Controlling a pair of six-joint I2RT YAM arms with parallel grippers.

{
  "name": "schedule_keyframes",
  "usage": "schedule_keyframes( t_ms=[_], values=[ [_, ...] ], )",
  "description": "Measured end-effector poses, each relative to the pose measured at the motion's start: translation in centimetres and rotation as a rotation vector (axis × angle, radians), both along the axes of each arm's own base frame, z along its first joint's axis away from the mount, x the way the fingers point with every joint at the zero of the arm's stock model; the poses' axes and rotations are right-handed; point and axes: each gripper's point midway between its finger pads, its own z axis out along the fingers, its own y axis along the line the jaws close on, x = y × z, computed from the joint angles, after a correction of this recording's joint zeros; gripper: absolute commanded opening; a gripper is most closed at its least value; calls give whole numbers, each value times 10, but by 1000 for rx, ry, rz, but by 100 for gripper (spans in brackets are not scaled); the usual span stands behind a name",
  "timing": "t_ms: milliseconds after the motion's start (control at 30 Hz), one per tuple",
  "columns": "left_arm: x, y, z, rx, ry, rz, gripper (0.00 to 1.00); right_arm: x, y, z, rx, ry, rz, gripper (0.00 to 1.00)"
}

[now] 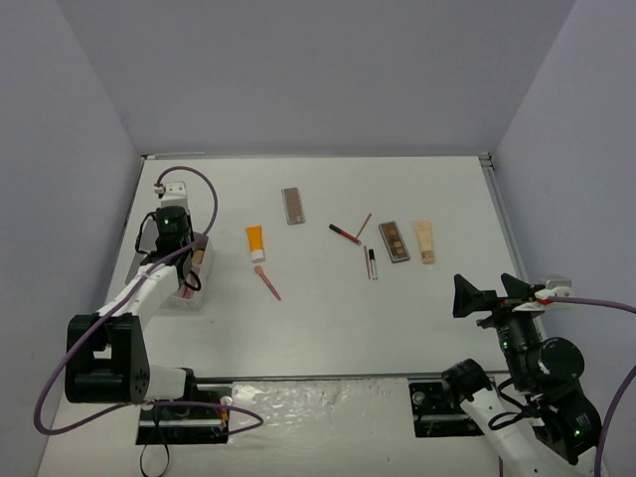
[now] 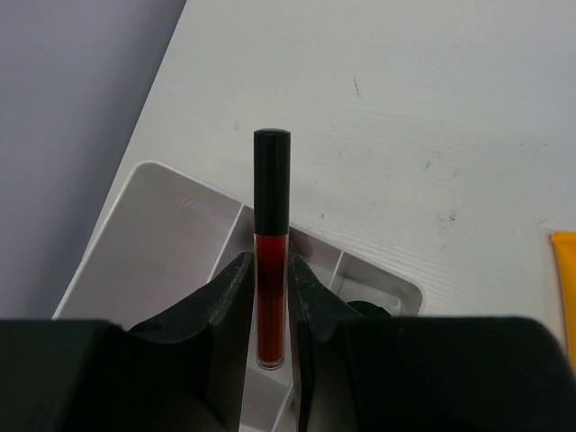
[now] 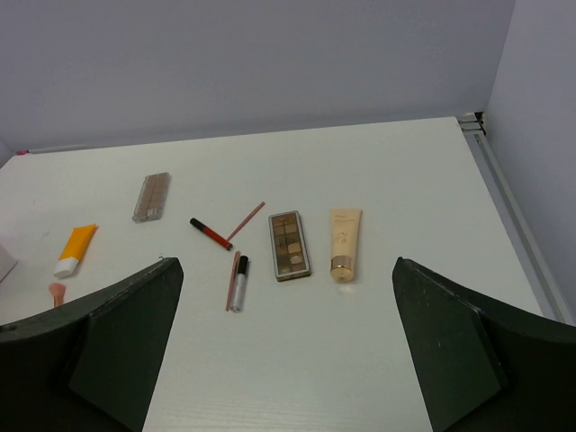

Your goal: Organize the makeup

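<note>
My left gripper (image 2: 269, 270) is shut on a dark-red lip gloss tube (image 2: 270, 207) with a black cap, held over the white compartment box (image 2: 162, 225) at the table's left edge (image 1: 194, 296). A dark round thing (image 2: 364, 310) shows in one compartment, mostly hidden by my finger. On the table lie an orange tube (image 1: 255, 241), a pink stick (image 1: 268, 282), two brown palettes (image 1: 293, 205) (image 1: 395, 241), a red gloss (image 1: 344, 234), a clear gloss (image 1: 373, 263) and a beige tube (image 1: 425, 241). My right gripper (image 3: 283, 351) stands open and empty, near the front right (image 1: 492, 294).
Grey walls close the table on the left, back and right. A metal rail (image 3: 504, 189) runs along the right edge. Both arm bases sit at the near edge, with purple cables looping beside them.
</note>
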Motion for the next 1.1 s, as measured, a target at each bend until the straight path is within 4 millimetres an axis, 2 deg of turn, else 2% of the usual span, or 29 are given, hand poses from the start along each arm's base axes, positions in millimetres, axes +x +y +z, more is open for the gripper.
schedule_keyframes(
  t_ms=[133, 367, 467, 567, 667, 767, 833, 967, 1033, 1100],
  values=[
    [1, 1, -6, 7, 8, -1, 29, 1, 1, -1, -3, 5, 1, 100],
    [2, 2, -6, 11, -4, -2, 34, 6, 5, -3, -19, 36, 8, 100],
    [1, 2, -6, 12, -3, -2, 38, 13, 9, 3, -35, 71, 15, 100],
    [1, 1, -6, 10, -5, -3, 48, 31, 18, 12, -58, 122, 17, 100],
    [-3, -3, 0, -23, -8, -6, 58, 49, 29, 13, -81, 218, 21, 100],
    [-4, -11, 21, -62, -27, -16, 66, 80, 49, 11, -78, 309, 35, 96],
    [0, -25, 49, -90, -70, -44, 74, 99, 64, -7, -84, 395, 55, 92],
    [-7, -57, 105, -154, -144, -124, 90, 127, 90, -63, -108, 593, 84, 82],
    [-18, -69, 124, -189, -164, -159, 95, 136, 101, -94, -125, 687, 97, 74],
    [-31, -77, 129, -226, -152, -190, 97, 139, 108, -122, -135, 754, 103, 68]
  ],
)
